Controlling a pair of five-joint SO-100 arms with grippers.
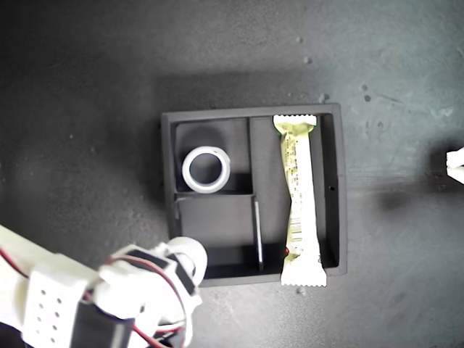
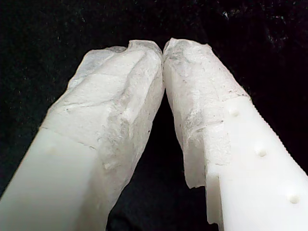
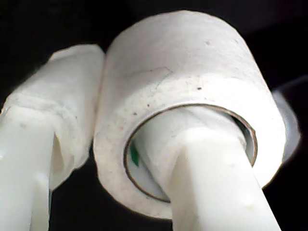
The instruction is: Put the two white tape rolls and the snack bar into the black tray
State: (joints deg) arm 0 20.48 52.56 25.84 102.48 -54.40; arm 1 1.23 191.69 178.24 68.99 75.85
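Observation:
The black tray (image 1: 341, 217) lies in the middle of the exterior view. One white tape roll (image 1: 206, 170) rests flat in its upper small compartment. The snack bar (image 1: 299, 196) lies pale side up in the long compartment, its lower crimped end overhanging the tray wall. My second gripper (image 1: 187, 262) (image 3: 120, 120) is shut on the other white tape roll (image 1: 191, 250) (image 3: 183, 62), one finger through the core and one outside, at the tray's lower left corner in the exterior view. My first gripper (image 2: 162, 50) is shut on nothing, with only black behind it.
The tray sits on a dark, speckled tabletop (image 1: 87, 109). A small white part (image 1: 455, 164) pokes in at the exterior view's right edge. The second arm's body and red wires (image 1: 65, 304) fill the exterior view's lower left corner. The tray's lower small compartment (image 1: 216, 225) holds nothing.

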